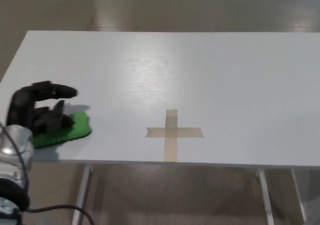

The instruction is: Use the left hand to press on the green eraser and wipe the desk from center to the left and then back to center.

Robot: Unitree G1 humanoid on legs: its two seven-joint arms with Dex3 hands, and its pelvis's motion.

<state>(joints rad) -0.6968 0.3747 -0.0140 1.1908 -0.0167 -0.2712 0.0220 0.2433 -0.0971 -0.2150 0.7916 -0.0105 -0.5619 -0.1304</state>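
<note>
The left hand [42, 112] presses flat on the green eraser [65, 131] at the lower left of the desk [200, 70]. Next, it likely must slide right to the tape cross [173, 133].

No readable text, labels or numbers; only a plain tape cross [174, 133] marks the worktop [200, 75], lower centre.

I have a single head view, looking steeply down from above the near edge of the white desk [210, 70], which fills most of the frame. Floor shows along the top and bottom; the tape cross [173, 133] sits lower centre, my left hand [40, 112] at the left edge.
</note>
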